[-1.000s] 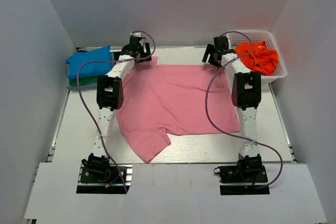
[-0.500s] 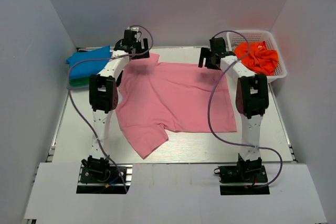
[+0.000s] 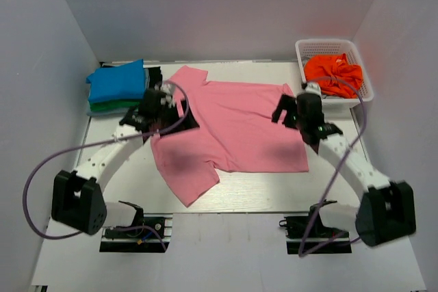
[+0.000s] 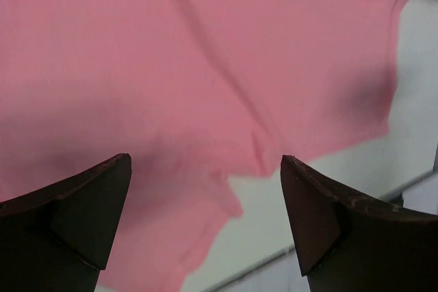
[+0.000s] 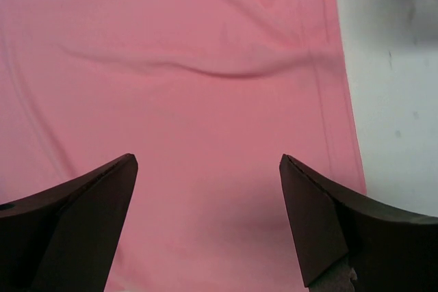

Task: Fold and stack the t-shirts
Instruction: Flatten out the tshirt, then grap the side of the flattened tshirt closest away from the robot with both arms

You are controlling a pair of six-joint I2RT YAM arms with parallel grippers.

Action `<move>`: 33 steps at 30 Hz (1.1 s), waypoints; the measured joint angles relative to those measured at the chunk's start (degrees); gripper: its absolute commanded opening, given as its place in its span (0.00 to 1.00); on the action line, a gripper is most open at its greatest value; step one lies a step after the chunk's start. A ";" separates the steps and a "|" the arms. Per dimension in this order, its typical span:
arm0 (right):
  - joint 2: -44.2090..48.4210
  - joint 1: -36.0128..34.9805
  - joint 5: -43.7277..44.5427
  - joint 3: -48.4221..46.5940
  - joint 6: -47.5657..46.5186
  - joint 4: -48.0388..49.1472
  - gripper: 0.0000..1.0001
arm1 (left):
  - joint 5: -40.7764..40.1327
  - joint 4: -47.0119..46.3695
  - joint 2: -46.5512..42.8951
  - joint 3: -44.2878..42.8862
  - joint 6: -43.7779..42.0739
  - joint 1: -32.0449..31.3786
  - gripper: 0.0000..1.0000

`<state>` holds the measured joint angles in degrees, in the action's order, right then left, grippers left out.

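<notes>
At the far left of the desk (image 3: 109,169) a folded blue shirt (image 3: 116,81) lies on top of a green shirt (image 3: 102,108), a small soft pile with rounded edges. Just beside it the left claw (image 4: 205,162) hangs with its dark fingers spread wide and nothing between them, over the sleeve side of the pink shirt (image 3: 236,124).

That pink shirt lies open and mostly flat across the middle of the desk. The cloth is thin and limp, with shallow creases running through it, and one sleeve trails toward the near edge. The right claw (image 5: 209,158) is likewise spread and empty above the straight stitched hem.

At the far right an orange shirt (image 3: 334,73) sits crumpled in a white plastic lattice basket (image 3: 365,84).

I'd say the folding of the pink one has yet to start, and a few things could spoil it:
- **Uneven grip:** cloth this floppy sags, so if one claw pinches only a ridge of a crease while the other takes a full edge, the fold will come out skewed.
- **Dragging:** a low pass could bunch the fabric against the smooth desk.
- **Stray sleeve:** it may slip outside the fold.
- **Left arm:** swinging wide, it could knock the blue and green pile askew.
</notes>
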<state>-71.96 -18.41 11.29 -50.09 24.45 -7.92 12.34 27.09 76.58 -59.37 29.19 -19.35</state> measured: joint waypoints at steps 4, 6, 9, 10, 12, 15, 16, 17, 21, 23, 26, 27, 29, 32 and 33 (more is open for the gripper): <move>10.73 0.07 1.84 11.26 5.66 -1.20 0.90 | 1.64 6.71 -7.28 11.17 4.55 -3.32 1.00; 15.45 0.09 2.86 15.06 8.28 -1.55 0.90 | 1.66 9.27 -13.75 16.28 6.38 -4.15 1.00; 20.63 0.13 4.83 17.73 12.04 -2.45 0.90 | 3.76 12.13 -22.95 23.71 9.62 -5.20 1.00; 21.73 0.15 5.46 18.12 13.03 -2.62 0.90 | 4.63 13.27 -24.79 25.75 10.67 -5.62 1.00; 22.58 0.24 6.71 18.40 14.51 -2.73 0.90 | 6.01 15.91 -26.56 28.96 12.50 -6.49 1.00; 21.73 0.39 7.93 18.60 15.78 -2.91 0.90 | 6.75 19.58 -26.38 30.18 14.29 -7.87 1.00; 21.00 0.42 8.15 18.62 16.00 -3.13 0.90 | 6.80 19.89 -26.18 30.18 14.62 -8.31 1.00; 20.02 0.42 8.31 18.62 16.20 -3.30 0.90 | 6.82 20.00 -25.62 30.18 14.84 -8.66 0.98; 15.56 0.42 8.81 18.60 16.98 -5.51 0.90 | 6.75 19.19 -19.61 30.56 15.89 -10.47 0.93; 13.79 0.48 9.05 18.60 17.27 -6.60 0.90 | 6.49 19.04 -16.50 30.93 16.11 -11.47 0.88; 12.24 0.87 9.97 18.58 18.21 -8.52 0.90 | 6.21 17.09 -14.56 32.44 16.76 -13.11 0.80; 12.09 1.03 10.25 18.58 18.69 -9.09 0.90 | 6.34 16.68 -14.34 32.72 17.25 -13.25 0.79; 12.00 1.29 10.95 18.58 19.56 -10.05 0.90 | 7.26 15.21 -13.66 33.31 17.99 -13.79 0.73; 12.02 1.73 11.61 18.58 20.68 -11.47 0.90 | 7.89 12.76 -12.31 33.53 19.23 -14.51 0.65; 12.04 1.84 11.91 18.58 21.07 -12.11 0.90 | 8.04 12.00 -11.67 33.51 19.56 -14.62 0.62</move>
<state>-59.92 -16.58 23.20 -31.51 45.52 -20.03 20.38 39.09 64.90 -25.87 48.75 -33.98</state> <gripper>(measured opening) 0.905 0.666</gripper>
